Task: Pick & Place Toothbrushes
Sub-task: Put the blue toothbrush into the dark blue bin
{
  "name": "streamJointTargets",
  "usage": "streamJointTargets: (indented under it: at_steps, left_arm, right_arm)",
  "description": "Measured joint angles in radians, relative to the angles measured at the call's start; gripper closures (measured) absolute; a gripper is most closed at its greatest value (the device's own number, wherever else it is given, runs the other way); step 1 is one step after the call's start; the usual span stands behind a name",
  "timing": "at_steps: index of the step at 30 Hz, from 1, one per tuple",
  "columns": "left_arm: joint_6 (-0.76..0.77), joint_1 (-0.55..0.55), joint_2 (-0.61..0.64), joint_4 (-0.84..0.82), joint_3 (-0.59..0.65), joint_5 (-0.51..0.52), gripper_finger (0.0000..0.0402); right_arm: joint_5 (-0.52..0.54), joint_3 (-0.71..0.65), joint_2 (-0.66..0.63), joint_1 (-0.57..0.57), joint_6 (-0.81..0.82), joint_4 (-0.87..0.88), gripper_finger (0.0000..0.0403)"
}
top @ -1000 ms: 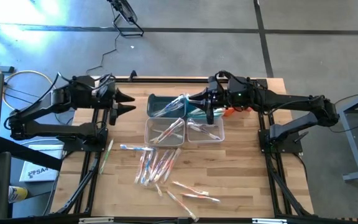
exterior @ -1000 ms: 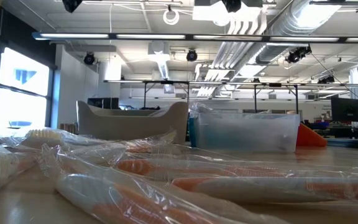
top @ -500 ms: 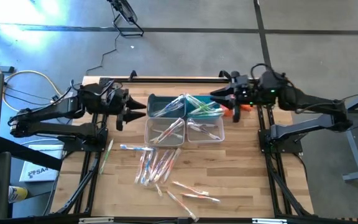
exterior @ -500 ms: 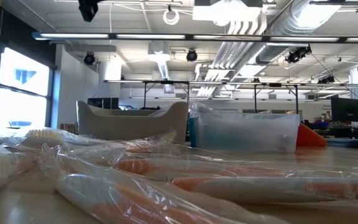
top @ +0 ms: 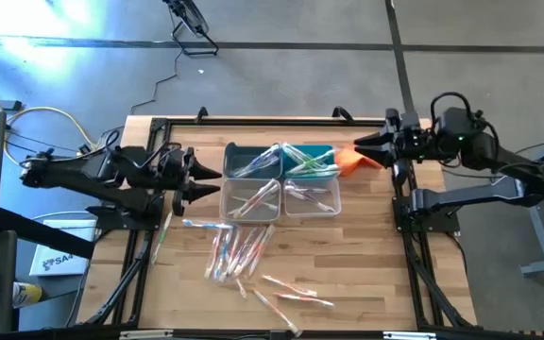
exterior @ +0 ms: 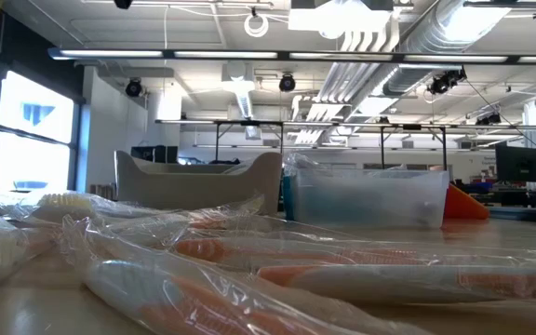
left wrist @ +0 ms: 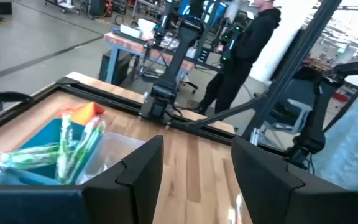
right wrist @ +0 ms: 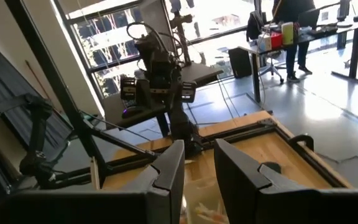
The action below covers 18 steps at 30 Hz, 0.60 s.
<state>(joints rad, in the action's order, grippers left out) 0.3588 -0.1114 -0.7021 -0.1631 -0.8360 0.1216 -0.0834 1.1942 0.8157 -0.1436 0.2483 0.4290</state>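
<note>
Looking down, you see the toothbrushes, thin sticks in clear crinkly wrappers with pink-red, blue and whitish handles, scattered loose on the wooden table near the bins, which hold more, some green. Your left gripper hovers half open and empty; your right gripper holds nothing, fingers narrowly parted.

Wood table w/ black frame. 4 small bins in a 2x2 block at far centre: teal bin far left, clear bin near left. Orange cloth just right of bins. Person in dark top standing behind table.
</note>
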Motion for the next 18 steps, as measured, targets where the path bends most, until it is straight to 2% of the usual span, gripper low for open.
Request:
streamJointTargets:
  at_steps: [5,11,18]
  left_arm:
    - [0.016,-0.089,0.000,0.000,0.000,0.086,0.0216]
    - [0.020,-0.146,-0.001,0.000,0.000,0.184,0.0216]
    - [0.136,-0.152,-0.001,-0.020,-0.001,0.204,0.0216]
  right_arm:
    - [-0.003,0.000,-0.013,0.000,0.062,0.029,0.0322]
    - [-0.006,0.000,-0.005,0.000,0.063,0.040,0.0322]
    - [-0.003,0.000,0.065,0.000,0.057,0.041,0.0322]
